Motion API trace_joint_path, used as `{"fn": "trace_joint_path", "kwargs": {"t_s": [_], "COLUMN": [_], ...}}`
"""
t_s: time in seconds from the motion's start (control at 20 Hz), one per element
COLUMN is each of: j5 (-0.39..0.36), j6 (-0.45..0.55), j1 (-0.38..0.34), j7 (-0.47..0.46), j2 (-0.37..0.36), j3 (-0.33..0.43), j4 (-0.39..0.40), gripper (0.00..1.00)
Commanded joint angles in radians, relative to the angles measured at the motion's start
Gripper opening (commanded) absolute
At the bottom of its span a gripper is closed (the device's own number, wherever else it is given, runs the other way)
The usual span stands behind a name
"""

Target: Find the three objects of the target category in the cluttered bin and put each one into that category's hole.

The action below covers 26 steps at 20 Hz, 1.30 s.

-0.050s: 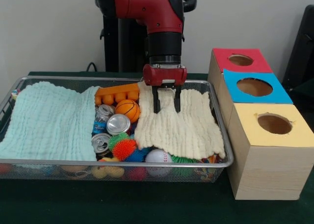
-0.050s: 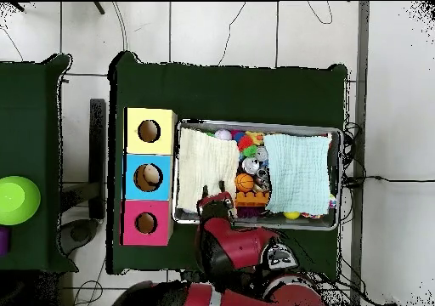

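I see the gripper [image 1: 166, 101] at frame centre, fingers fully open and empty, over the cream cloth [image 1: 179, 126]. That cloth and the mint cloth [image 1: 49, 121] hide most of the wire bin [image 1: 117, 169]. Cans [image 1: 117, 124] and balls [image 1: 127, 109] show between them. The three-hole box [image 1: 267, 131] sits right, on dark green table [image 1: 147, 204].

A pale mint cloth [image 1: 49, 118] and a cream ribbed cloth [image 1: 179, 126] lay in the silver wire-mesh bin [image 1: 117, 170], an orange basketball [image 1: 127, 110] between them. The wooden box [image 1: 267, 177] had red [image 1: 240, 60], blue [image 1: 255, 87] and yellow [image 1: 274, 124] tops, on a dark green tabletop [image 1: 147, 204].
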Motion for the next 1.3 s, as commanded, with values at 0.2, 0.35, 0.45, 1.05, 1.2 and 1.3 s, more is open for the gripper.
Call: {"fn": "trace_joint_path", "kwargs": {"t_s": [0.2, 0.35, 0.45, 1.05, 1.2, 1.3], "j5": [0.047, 0.038, 0.038, 0.031, 0.025, 0.016], "j6": [0.016, 0.0, -0.004, -0.012, -0.006, 0.038], "j1": [0.018, 0.001, -0.003, -0.015, -0.009, -0.009], "j7": [0.114, 0.138, 0.143, 0.149, 0.141, 0.136], "j2": [0.21, 0.21, 0.209, 0.21, 0.19, 0.138], "j3": [-0.05, -0.032, -0.028, -0.018, -0.019, -0.013], "j4": [-0.123, -0.113, -0.108, -0.104, -0.104, -0.089], "gripper": [1.0, 1.0, 1.0, 0.0, 0.0, 0.0]}}
